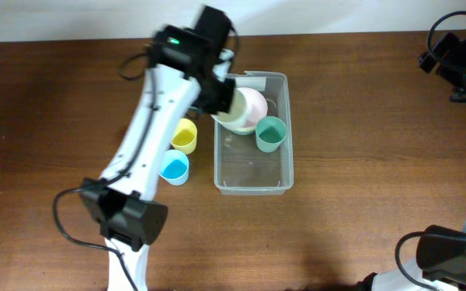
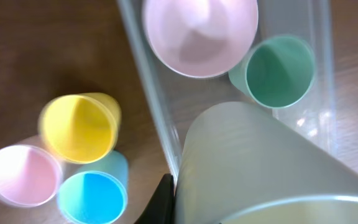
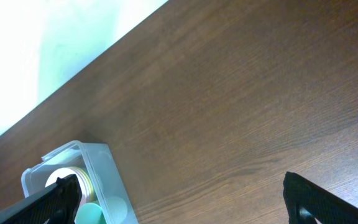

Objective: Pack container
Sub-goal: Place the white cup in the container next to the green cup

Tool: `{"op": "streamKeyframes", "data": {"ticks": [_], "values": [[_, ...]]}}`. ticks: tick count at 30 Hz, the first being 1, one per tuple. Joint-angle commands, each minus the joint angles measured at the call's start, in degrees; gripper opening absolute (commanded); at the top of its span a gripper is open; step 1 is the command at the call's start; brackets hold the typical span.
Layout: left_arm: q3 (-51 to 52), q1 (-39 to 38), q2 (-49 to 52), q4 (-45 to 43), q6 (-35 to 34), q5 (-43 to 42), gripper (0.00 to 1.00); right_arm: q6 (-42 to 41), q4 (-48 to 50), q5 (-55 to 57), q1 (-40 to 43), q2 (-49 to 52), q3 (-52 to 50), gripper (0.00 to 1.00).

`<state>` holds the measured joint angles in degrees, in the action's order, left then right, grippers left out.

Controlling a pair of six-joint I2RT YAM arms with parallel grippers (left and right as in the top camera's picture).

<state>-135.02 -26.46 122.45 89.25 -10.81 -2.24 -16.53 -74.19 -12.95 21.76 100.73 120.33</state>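
The clear container point(image 1: 253, 184) lies mid-table; its wall also shows in the left wrist view point(image 2: 153, 106) and its far end in the right wrist view point(image 3: 101, 163). Inside it are a pink bowl point(image 1: 255, 103) point(image 2: 201, 34) and a green cup point(image 1: 270, 133) point(image 2: 278, 70). My left gripper point(image 1: 222, 99) point(image 2: 165, 198) is shut on the rim of a pale cream cup point(image 1: 235, 117) point(image 2: 260, 165), holding it tilted over the container's near-left part. My right gripper point(image 1: 462, 65) point(image 3: 185, 205) is open and empty, far from the container, above bare table.
A yellow cup point(image 1: 184, 136) point(image 2: 78, 126), a blue cup point(image 1: 174, 167) point(image 2: 92, 196) and a pink cup point(image 2: 21, 175) stand together on the wooden table point(image 1: 354, 162), just left of the container. The left arm hides the pink cup in the overhead view.
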Motion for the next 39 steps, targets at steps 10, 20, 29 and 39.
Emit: {"op": "streamKeyframes", "data": {"ticks": [10, 20, 29, 39], "values": [[22.4, -2.7, 0.3, -16.1, -3.1, 3.4, 0.07, -0.5, 0.0, -0.1, 0.1, 0.2, 0.0, 0.99], [31.0, -2.6, 0.3, -25.0, -3.1, 3.8, 0.10, -0.5, 0.0, -0.1, 0.1, 0.2, 0.0, 0.99], [30.7, -2.6, 0.3, -26.1, -3.3, 5.5, 0.28, -0.5, 0.0, -0.1, 0.1, 0.2, 0.0, 0.99], [15.3, -1.3, -5.2, -15.5, -3.3, 5.8, 0.63, -0.5, 0.0, -0.1, 0.1, 0.2, 0.0, 0.99]]}}
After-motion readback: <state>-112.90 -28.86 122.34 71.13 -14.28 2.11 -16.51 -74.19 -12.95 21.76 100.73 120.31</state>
